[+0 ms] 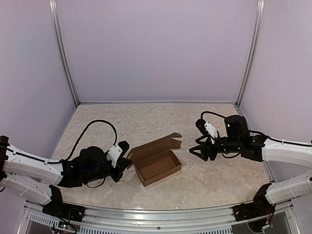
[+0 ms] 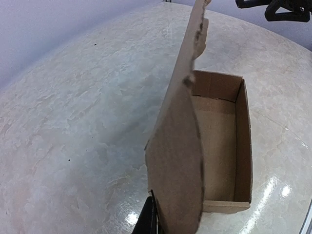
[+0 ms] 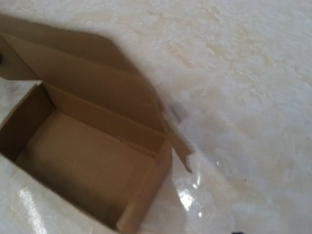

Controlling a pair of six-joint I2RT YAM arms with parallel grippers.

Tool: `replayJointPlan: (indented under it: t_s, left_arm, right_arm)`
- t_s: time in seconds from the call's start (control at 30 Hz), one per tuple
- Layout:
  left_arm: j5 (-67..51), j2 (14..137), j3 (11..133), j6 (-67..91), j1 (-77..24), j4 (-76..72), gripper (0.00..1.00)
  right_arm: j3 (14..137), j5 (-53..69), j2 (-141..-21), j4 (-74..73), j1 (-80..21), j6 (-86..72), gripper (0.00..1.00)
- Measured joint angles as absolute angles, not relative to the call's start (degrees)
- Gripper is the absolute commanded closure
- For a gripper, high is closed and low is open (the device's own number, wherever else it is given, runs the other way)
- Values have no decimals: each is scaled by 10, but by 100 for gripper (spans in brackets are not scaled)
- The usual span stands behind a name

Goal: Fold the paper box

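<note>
Top view, box: the paper box (image 1: 158,168) sits open on the table (image 1: 209,122), just below frame centre, between the two claws.
Top view, long axis: runs left to right, rising a little toward the right; the lid (image 1: 156,145) is hinged on the upper long side and leans away toward the top of the frame.
Top view, left claw (image 1: 126,157): at the lid's left end and touching it, so the nearer arm.
Top view, right claw (image 1: 200,150): spread wide, holding nothing, just off the box's right end and apart from it.
Left wrist view, grip: the lid stands edge-on up the middle of the frame. One dark finger (image 2: 147,219) at the bottom edge lies against its left face; the other is hidden behind the card. The claw reads as narrow, pinching the lid's end.
Left wrist view, tray: right of the lid, long axis running up the frame.
Right wrist view, box: fills the left half, open tray lower left, lid slanting toward the upper left; own fingers not visible.
Coming move, judged: the right arm moves in to grip the lid's right end while the left keeps its hold.
</note>
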State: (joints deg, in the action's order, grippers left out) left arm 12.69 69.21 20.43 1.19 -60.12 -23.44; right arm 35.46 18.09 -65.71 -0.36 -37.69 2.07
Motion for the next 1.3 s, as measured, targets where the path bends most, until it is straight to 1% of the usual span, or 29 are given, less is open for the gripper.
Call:
replayJointPlan:
  t_s: [0.13, 0.4, 0.63, 0.93, 1.0, 1.07, 1.17, 1.3]
  left_arm:
    - [127, 692, 210, 10, -601, -230, 100]
    - [127, 692, 211, 4, -602, -225, 100]
    - [126, 689, 219, -14, -602, -213, 100]
    - [124, 688, 220, -20, -602, -208, 100]
    - [124, 688, 220, -21, -602, -208, 100]
    - [124, 688, 220, -22, -602, -208, 100]
    - [124, 684, 220, -25, -602, -206, 100]
    - [124, 681, 220, -29, -602, -203, 100]
  right_arm:
    - [341, 201, -667, 34, -377, 42, 42]
    - [337, 220, -696, 85, -377, 107, 41]
    - [344, 238, -758, 112, -377, 148, 42]
    - [382, 257, -814, 137, -375, 169, 53]
    - [388, 262, -823, 142, -374, 171, 57]
    - [392, 268, -832, 147, -371, 173, 64]
    - [399, 275, -846, 149, -366, 176, 77]
    - [404, 286, -852, 148, -363, 178, 98]
